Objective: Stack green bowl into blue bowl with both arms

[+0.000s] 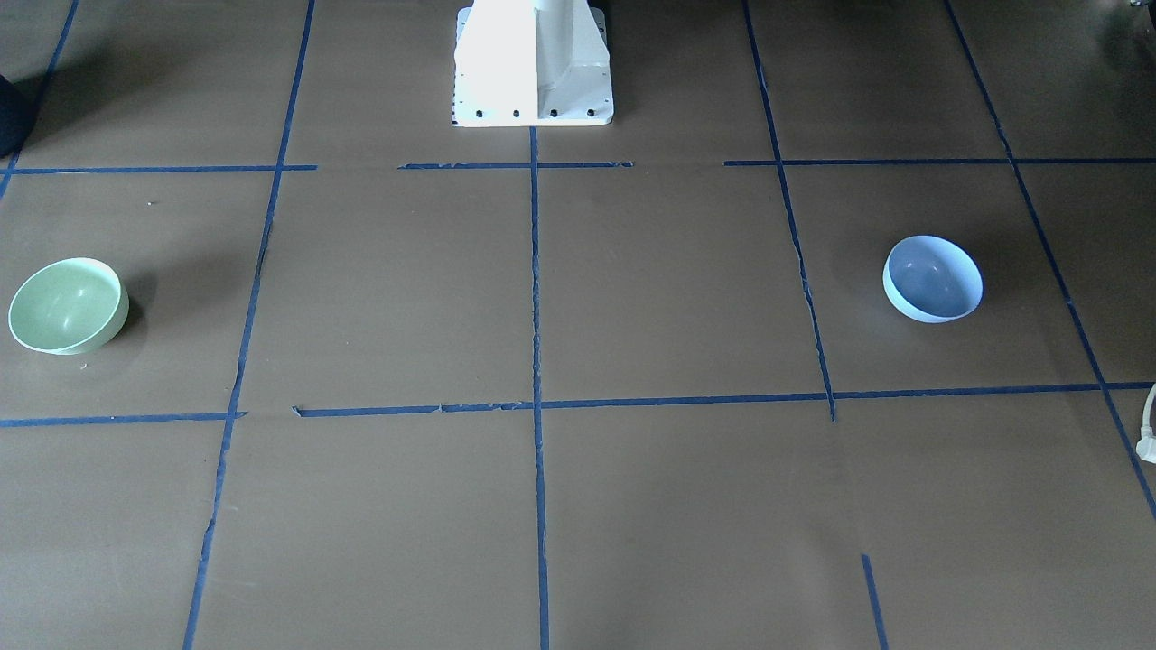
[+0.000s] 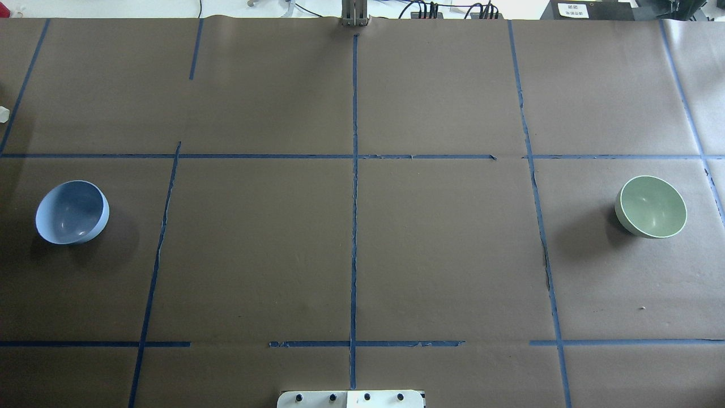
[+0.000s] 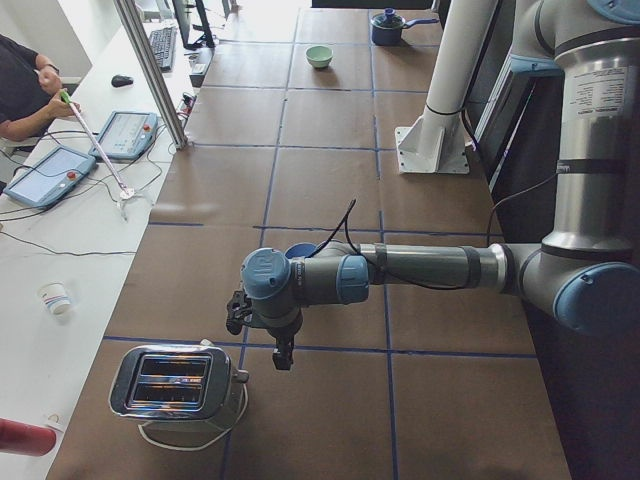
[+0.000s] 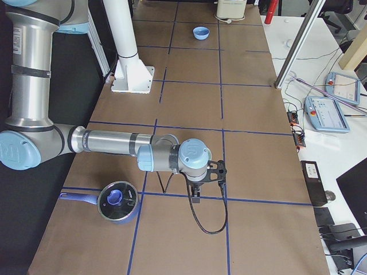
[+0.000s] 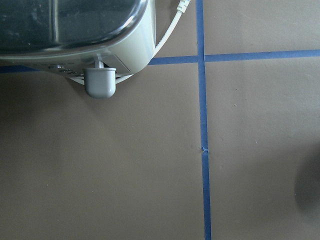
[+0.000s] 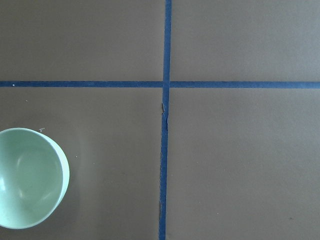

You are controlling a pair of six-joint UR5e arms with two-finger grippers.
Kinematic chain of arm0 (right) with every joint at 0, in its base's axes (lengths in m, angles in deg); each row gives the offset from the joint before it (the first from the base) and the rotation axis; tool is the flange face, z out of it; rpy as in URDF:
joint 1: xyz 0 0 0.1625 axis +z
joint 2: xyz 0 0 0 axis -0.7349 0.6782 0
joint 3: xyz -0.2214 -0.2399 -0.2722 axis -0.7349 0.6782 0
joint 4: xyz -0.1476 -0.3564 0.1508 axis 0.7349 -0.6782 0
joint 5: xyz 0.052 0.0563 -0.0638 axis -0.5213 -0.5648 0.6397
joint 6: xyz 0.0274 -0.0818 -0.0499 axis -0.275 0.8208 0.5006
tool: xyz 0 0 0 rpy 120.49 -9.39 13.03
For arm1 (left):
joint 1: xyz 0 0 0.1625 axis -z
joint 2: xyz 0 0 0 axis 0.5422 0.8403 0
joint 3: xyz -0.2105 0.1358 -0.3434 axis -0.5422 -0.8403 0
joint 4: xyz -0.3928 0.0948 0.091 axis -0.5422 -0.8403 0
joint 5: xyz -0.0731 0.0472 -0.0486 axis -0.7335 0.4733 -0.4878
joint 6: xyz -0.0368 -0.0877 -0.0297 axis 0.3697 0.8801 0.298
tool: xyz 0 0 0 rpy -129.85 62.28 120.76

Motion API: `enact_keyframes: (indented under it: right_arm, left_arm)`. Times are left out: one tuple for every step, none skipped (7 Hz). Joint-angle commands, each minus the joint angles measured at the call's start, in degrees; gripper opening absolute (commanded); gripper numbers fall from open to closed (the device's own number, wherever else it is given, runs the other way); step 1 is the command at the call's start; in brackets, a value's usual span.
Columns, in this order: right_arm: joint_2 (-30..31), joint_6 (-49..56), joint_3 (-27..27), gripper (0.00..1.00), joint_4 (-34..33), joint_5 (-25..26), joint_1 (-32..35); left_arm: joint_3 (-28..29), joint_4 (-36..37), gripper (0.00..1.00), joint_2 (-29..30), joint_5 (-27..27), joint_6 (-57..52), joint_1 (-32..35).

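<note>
The green bowl [image 2: 651, 206] stands upright on the right of the table in the overhead view. It also shows in the front view [image 1: 68, 305], far off in the left side view [image 3: 319, 56] and in the right wrist view [image 6: 27, 177]. The blue bowl [image 2: 72, 212] stands upright at the left, also in the front view [image 1: 933, 278] and the right side view [image 4: 201, 32]. My left gripper [image 3: 282, 354] and right gripper [image 4: 195, 195] hang above the table ends, seen only in the side views. I cannot tell whether they are open or shut.
A silver toaster [image 3: 180, 385] stands at the table's left end, right under the left wrist camera [image 5: 75, 35]. A blue lidded pot [image 4: 117, 200] stands at the right end near the right arm. The white pedestal [image 1: 533, 63] is at the robot's side. Operators' tablets [image 3: 50, 175] lie on a side bench.
</note>
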Motion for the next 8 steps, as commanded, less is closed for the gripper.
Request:
enact_keyframes:
  right_arm:
    - [-0.4,-0.6,0.0,1.0,0.0,0.1,0.0]
    - [-0.4,-0.6,0.0,1.0,0.1,0.0,0.0]
    - [-0.4,-0.6,0.0,1.0,0.2,-0.1,0.0]
    - [-0.3,-0.6,0.0,1.0,0.4,-0.3,0.0]
    - [-0.2,-0.7,0.0,1.0,0.4,-0.6,0.0]
    - [-0.2,-0.7,0.0,1.0,0.6,-0.6,0.0]
    - [-0.2,-0.7,-0.1,1.0,0.6,-0.6,0.0]
    - [-0.2,-0.7,0.0,1.0,0.7,-0.5,0.0]
  left_arm:
    - [0.0,-0.2,1.0,0.0,0.0,0.0,0.0]
    - [0.0,-0.3,1.0,0.0,0.0,0.0,0.0]
    - [0.0,-0.4,1.0,0.0,0.0,0.0,0.0]
    - [-0.2,-0.4,1.0,0.0,-0.1,0.0,0.0]
    - [-0.1,-0.5,1.0,0.1,0.1,0.0,0.0]
    - [-0.1,-0.5,1.0,0.1,0.1,0.0,0.0]
    - [-0.1,-0.5,1.0,0.2,0.1,0.0,0.0]
    - [0.0,-0.5,1.0,0.2,0.1,0.0,0.0]
